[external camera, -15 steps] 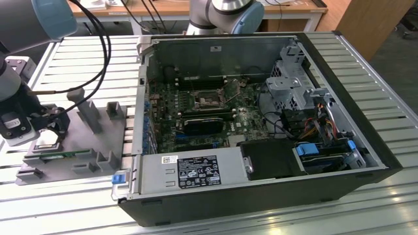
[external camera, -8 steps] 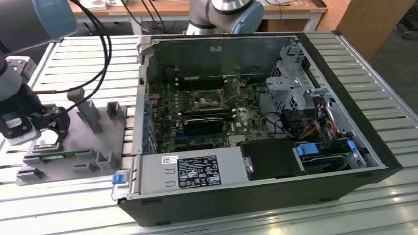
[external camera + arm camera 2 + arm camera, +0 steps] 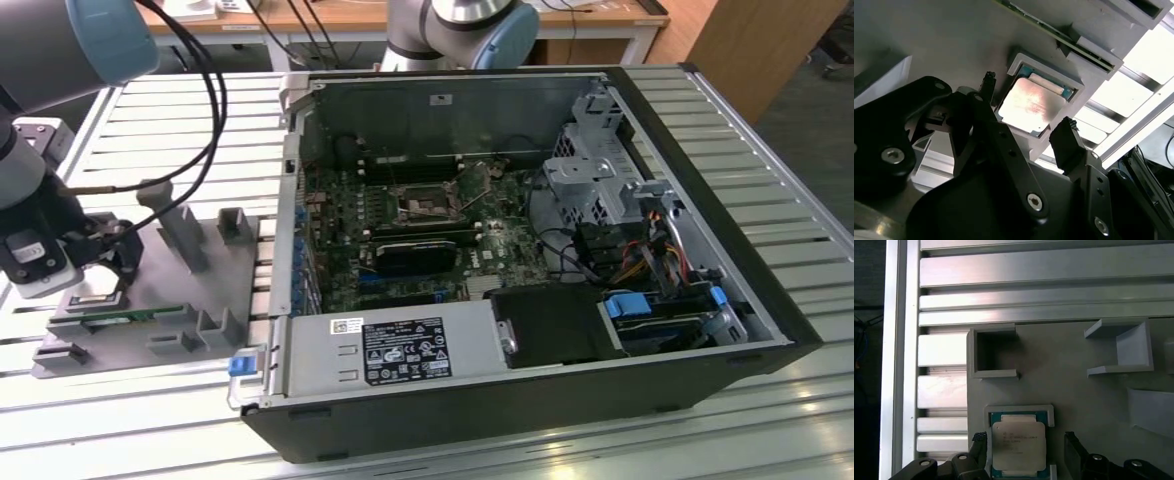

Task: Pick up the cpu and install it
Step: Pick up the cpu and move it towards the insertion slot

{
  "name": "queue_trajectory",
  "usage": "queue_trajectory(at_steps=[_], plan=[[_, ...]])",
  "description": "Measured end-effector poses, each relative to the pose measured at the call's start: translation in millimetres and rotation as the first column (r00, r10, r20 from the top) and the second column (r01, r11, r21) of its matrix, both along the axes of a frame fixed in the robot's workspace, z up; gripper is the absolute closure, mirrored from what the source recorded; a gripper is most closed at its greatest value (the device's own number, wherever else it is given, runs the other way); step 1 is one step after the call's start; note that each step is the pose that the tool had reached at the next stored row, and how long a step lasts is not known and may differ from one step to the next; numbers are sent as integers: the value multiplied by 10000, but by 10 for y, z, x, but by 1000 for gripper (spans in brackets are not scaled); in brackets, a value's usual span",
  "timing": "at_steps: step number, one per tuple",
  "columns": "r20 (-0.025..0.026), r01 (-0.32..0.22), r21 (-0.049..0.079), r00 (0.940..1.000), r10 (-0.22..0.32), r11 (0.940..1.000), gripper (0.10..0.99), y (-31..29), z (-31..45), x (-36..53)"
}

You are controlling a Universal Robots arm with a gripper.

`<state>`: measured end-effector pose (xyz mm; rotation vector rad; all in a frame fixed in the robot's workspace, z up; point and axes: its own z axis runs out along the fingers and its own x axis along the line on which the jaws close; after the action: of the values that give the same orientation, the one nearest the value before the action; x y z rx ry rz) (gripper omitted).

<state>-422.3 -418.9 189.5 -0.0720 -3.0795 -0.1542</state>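
Cpu (image 3: 1018, 447): flat, metal top up, seated in a grey holder (image 3: 1019, 409) on a fixture plate (image 3: 1069, 385), at the exterior view's left of the computer case (image 3: 534, 410).
Gripper (image 3: 1029, 100): over it, jaws apart, 1 finger outside each of 2 opposite edges.
Axis: nearly square; no clear long axis.

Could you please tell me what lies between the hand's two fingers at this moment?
The cpu, seated in its grey holder, lies between the open fingers of the hand; both wrist views show it.
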Motion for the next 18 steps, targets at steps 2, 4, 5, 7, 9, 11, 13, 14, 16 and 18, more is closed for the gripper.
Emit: queue_trajectory(at_steps=[2, 4, 5, 7, 9, 11, 13, 14, 16, 18], plan=[[2, 0, 1, 10000, 0, 10000, 369, 0, -16, -8], [2, 0, 1, 10000, 0, 10000, 369, 0, -29, -13], [1, 0, -2, 10000, 0, 10000, 369, 0, -34, -15], [1, 0, -8, 10000, 0, 10000, 369, 0, -43, -21], [0, 0, -9, 10000, 0, 10000, 384, 0, -49, -28], [1, -4, -13, 10000, 4, 10000, 451, 0, -53, -34], [1, -15, -17, 10000, 15, 10000, 451, 0, -54, -41], [1, -19, -18, 10000, 19, 10000, 451, 0, -54, -43], [1, -22, -18, 10000, 22, 10000, 451, 0, -57, -48], [1, -24, -18, 10000, 24, 10000, 451, 0, -61, -52]])
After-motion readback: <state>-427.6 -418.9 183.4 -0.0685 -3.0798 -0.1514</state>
